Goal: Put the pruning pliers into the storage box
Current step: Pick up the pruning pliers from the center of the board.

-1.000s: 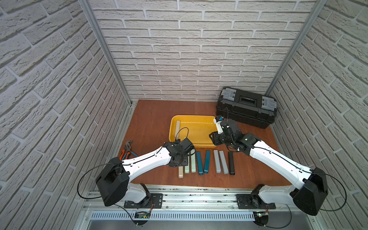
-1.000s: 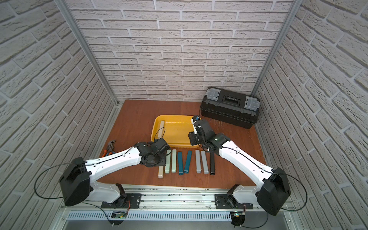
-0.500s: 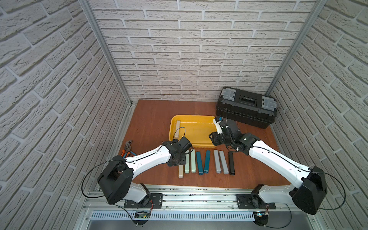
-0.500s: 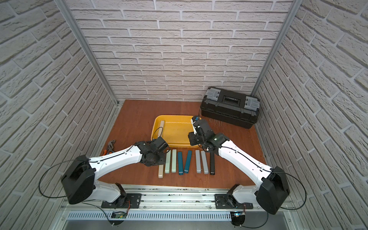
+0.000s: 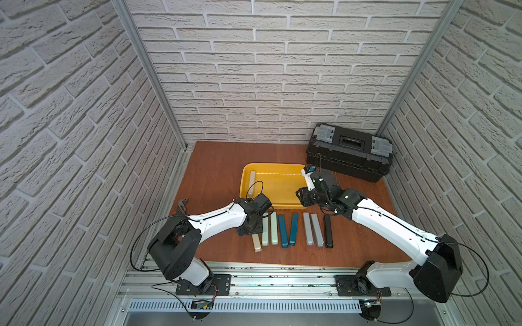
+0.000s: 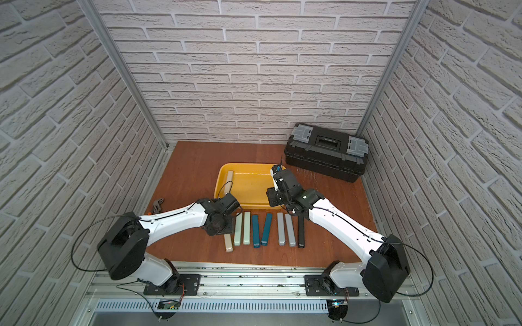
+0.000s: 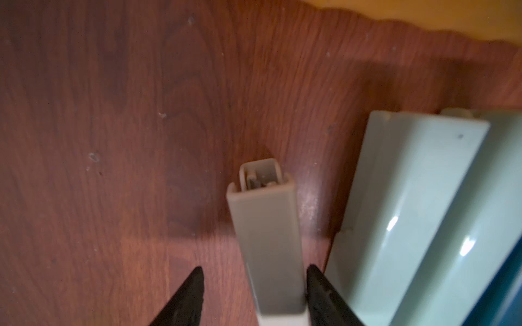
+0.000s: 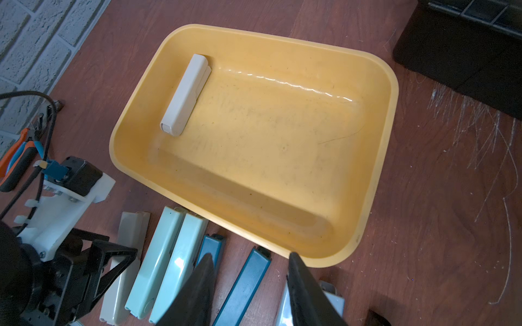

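Pruning pliers point(image 5: 293, 229): nine slim bars; eight lie in a row on the table point(image 5: 220, 169), just in front of the storage box point(image 5: 272, 164); one beige bar point(image 8: 185, 96) lies inside it, along its left wall.
Row, left to right: another beige bar point(image 5: 256, 245), mint pair point(image 5: 265, 231), teal pair point(image 5: 282, 230), grey pair point(image 5: 307, 228), black bar point(image 5: 327, 230).
My left gripper point(image 7: 254, 268): jaws parted astride the row's beige bar point(image 7: 267, 240); one finger point(image 7: 319, 290) touches it, the other stands apart.
My right gripper point(image 8: 250, 255): jaws parted midway, nothing between them, raised by the box's front right corner.
Writing: lettering on the black toolbox point(image 5: 350, 152) too small to read.
Surface: brown wood-grain, scratched near the toolbox.
Room: white brick-pattern walls point(image 5: 268, 84); aluminium rail point(image 5: 268, 278) in front; orange-handled pliers point(image 8: 17, 158) at the table's left edge.
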{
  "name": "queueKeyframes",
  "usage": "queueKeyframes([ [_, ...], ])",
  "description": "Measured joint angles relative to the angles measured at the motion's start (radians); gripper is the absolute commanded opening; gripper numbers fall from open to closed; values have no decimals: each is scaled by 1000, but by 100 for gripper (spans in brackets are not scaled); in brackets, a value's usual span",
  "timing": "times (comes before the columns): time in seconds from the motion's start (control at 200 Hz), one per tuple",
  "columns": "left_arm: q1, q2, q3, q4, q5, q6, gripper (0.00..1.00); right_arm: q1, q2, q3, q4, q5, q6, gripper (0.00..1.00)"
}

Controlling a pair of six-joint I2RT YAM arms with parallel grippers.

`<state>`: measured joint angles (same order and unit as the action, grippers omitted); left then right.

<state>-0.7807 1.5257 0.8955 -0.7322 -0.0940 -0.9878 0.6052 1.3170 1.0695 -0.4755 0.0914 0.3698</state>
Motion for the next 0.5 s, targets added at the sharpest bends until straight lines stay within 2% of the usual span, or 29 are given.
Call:
queueKeyframes([
  [0.275, 1, 88, 31, 18, 19, 10, 51, 0, 5, 0, 0, -3, 0, 44],
  [0.5, -7, 129, 50, 24, 39, 3, 37, 0, 5, 0, 0, -4, -3, 44],
])
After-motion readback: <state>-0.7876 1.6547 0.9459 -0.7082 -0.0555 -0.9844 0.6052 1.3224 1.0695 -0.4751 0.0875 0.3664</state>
